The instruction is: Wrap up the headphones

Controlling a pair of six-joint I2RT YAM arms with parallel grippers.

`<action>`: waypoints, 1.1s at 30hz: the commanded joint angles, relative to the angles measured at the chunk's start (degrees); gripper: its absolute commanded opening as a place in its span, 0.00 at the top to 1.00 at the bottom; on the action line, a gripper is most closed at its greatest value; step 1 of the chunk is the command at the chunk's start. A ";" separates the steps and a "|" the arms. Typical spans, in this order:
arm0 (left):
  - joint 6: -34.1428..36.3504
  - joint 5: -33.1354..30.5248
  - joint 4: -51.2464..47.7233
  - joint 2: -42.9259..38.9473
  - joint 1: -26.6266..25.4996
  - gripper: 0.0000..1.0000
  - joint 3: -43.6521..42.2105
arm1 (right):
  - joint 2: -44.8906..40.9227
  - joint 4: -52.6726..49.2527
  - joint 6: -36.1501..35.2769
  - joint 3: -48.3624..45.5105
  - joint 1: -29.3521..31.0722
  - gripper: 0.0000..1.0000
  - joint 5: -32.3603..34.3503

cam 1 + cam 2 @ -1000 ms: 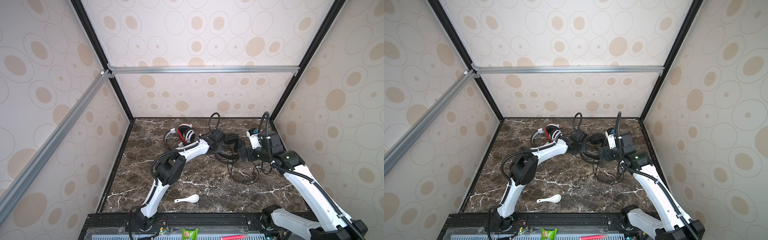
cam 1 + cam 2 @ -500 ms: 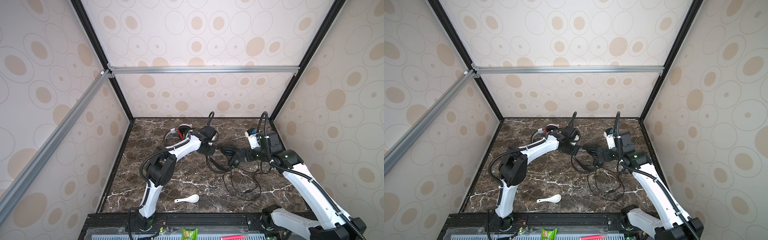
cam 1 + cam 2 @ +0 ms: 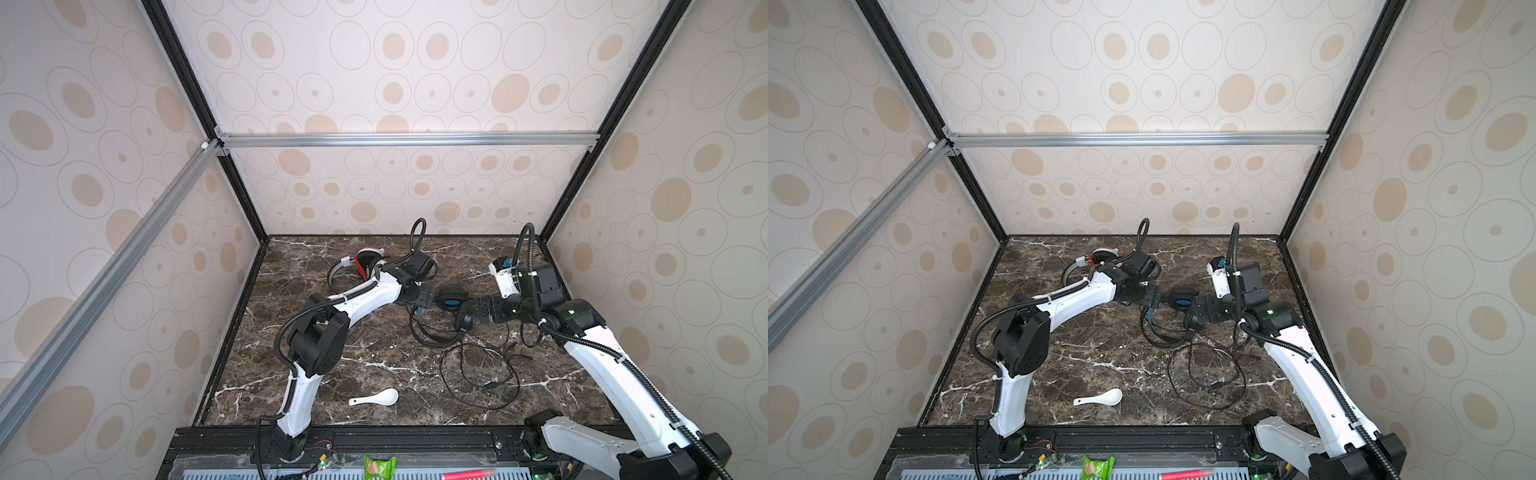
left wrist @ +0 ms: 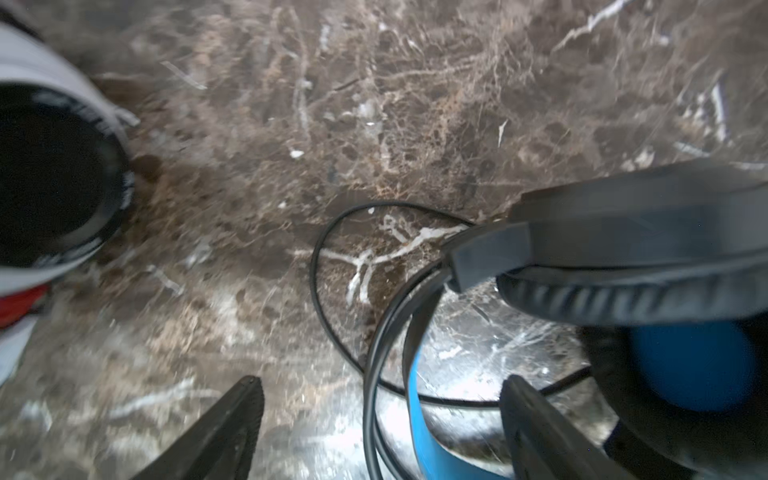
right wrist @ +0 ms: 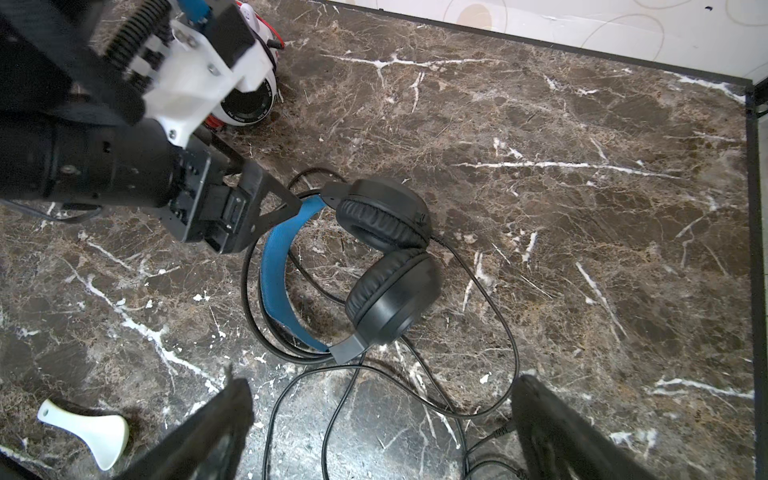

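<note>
Dark marble bench (image 3: 316, 353), patterned booth walls, both arms reaching to the middle.

The left arm has drawn back a little toward the left. Its left hand (image 3: 427, 300) was clenched a second ago and is now released, fingers spread. The wrist view shows the blue-lined band running between them with nothing pinched.

The right hand (image 3: 471, 312) is unchanged: wide open as before and grasping nothing. It sits low, just beside the nearer earcup, and from its own camera it is near the cup but not touching.

The black headphones (image 5: 395, 299) now lie flat on the bench between the two hands, cups together, band curving toward the left hand. They have slid a little across the middle over the last second.

The white headphones (image 3: 365, 266) stay at the rear behind the left forearm, with red cord at the band. We cannot tell whether that pair is properly wrapped.

The black cord (image 4: 313, 266) trails in loose loops in front of the black pair. The pile has spread nearer the front than it was, and no turn sits around the band.

The white spoon (image 3: 376, 398) near the front has not moved.

Our read is that the letting-go ends a drag or reposition. Wrapping of the black pair has not started, so the next step needs a fresh grip on the band and on the cord.
</note>
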 commanded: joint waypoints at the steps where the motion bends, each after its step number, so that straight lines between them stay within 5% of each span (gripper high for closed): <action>1: -13.00 -3.83 -2.62 -5.16 -3.79 0.09 -3.06 | -0.08 0.81 0.37 0.63 -0.33 0.00 -0.05; 10: -32.54 -4.64 3.46 -9.34 -8.85 0.17 -14.90 | 0.77 1.84 0.38 0.12 -0.34 0.00 -1.54; 20: -34.67 -6.06 0.60 -3.63 -7.81 0.16 -11.93 | -0.63 1.94 0.34 -1.04 -0.41 0.00 -1.08; 26: -35.35 -4.21 3.09 -1.34 -7.06 0.30 -12.53 | -1.02 1.68 0.48 -1.53 -0.54 0.00 -1.26; 29: -35.11 -3.22 3.83 -0.16 -6.94 0.45 -12.91 | -0.92 1.92 0.71 -1.52 -0.61 0.00 -1.27; 33: -35.70 -3.05 4.47 0.99 -6.67 0.51 -14.11 | -0.76 1.93 0.57 -1.32 -0.60 0.00 -1.32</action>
